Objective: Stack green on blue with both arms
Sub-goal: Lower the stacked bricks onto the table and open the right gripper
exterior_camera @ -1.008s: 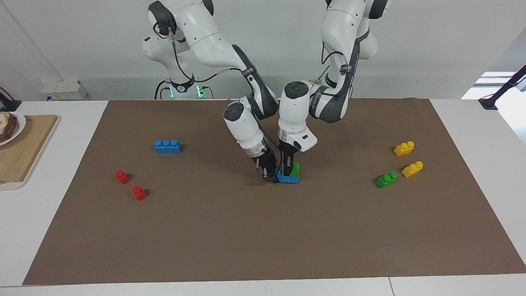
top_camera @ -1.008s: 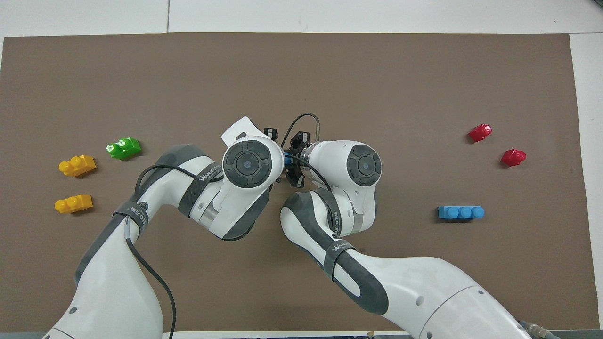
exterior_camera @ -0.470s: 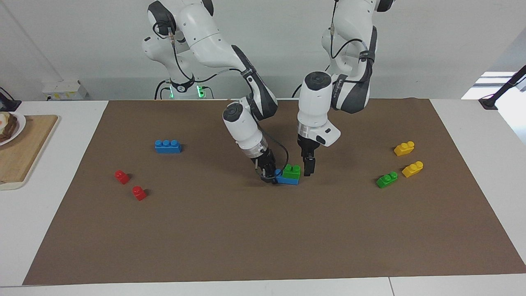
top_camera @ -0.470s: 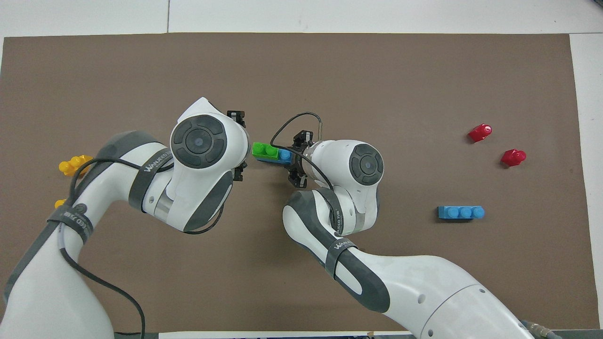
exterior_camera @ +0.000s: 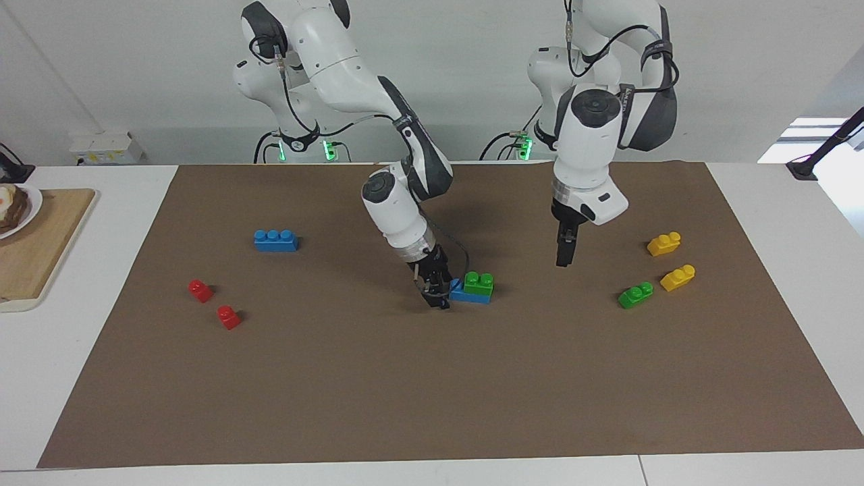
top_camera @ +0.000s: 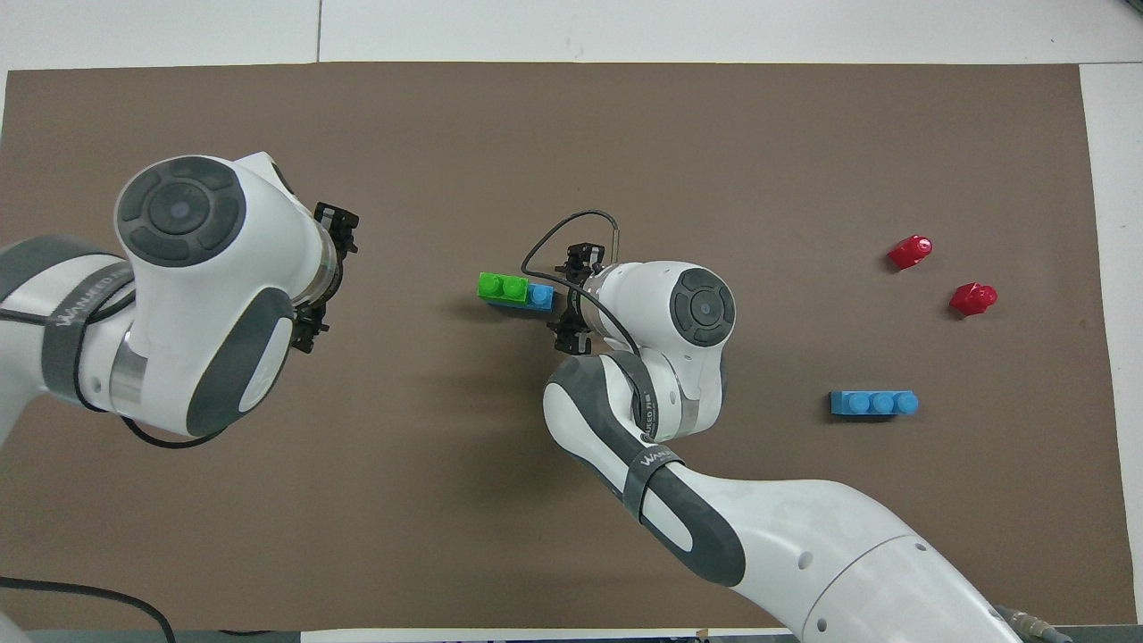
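A green brick (exterior_camera: 478,282) sits on a blue brick (exterior_camera: 470,295) at the mat's middle and covers two studs. One blue stud stays bare at the right arm's end. The stack also shows in the overhead view, green (top_camera: 500,286) on blue (top_camera: 538,296). My right gripper (exterior_camera: 437,299) is low at the mat beside the blue brick's bare end, open and just clear of it. It also shows in the overhead view (top_camera: 564,299). My left gripper (exterior_camera: 563,260) is raised, open and empty, over the mat between the stack and a second green brick (exterior_camera: 635,295).
Two yellow bricks (exterior_camera: 663,244) (exterior_camera: 678,277) lie by the second green brick toward the left arm's end. A second blue brick (exterior_camera: 275,240) and two red bricks (exterior_camera: 200,290) (exterior_camera: 228,316) lie toward the right arm's end. A wooden board (exterior_camera: 40,250) sits off the mat there.
My left gripper has let go of the green brick, risen and swung away toward the left arm's end. My right gripper has drawn back slightly from the blue brick. The stack stayed put.
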You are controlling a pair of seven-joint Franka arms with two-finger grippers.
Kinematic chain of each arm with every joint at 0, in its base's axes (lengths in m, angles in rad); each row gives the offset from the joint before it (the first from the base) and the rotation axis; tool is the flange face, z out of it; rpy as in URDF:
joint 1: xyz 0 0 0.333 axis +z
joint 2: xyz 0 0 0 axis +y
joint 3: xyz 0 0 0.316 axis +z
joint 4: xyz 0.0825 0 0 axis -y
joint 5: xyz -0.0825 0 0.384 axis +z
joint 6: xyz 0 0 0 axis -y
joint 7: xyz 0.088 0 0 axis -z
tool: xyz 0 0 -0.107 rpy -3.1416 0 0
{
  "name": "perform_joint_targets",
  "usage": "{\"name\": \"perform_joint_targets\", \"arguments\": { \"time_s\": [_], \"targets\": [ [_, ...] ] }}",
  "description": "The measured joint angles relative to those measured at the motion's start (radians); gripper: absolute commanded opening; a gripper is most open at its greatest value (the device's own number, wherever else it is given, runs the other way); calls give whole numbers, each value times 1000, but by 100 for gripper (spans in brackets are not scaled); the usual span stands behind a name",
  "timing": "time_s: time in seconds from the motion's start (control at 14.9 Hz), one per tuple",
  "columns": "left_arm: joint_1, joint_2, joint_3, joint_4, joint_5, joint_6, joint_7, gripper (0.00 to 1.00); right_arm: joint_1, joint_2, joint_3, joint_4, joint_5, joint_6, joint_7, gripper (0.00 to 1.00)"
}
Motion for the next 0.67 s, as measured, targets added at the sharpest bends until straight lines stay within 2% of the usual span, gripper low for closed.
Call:
{"name": "perform_joint_targets", "arguments": {
  "time_s": [0.2, 0.4, 0.67],
  "targets": [
    [70, -45, 3, 1, -42, -72, 228, 100, -54, -19, -3, 6, 0, -81, -13, 88],
    [151, -89, 5, 0, -52, -143, 448, 100, -127, -72, -4, 22, 0, -205, -80, 90],
    [237, -112, 7, 0, -55, -191, 726, 100, -239, -159, -8, 48, -4, -403, -289, 92]
  ]
}}
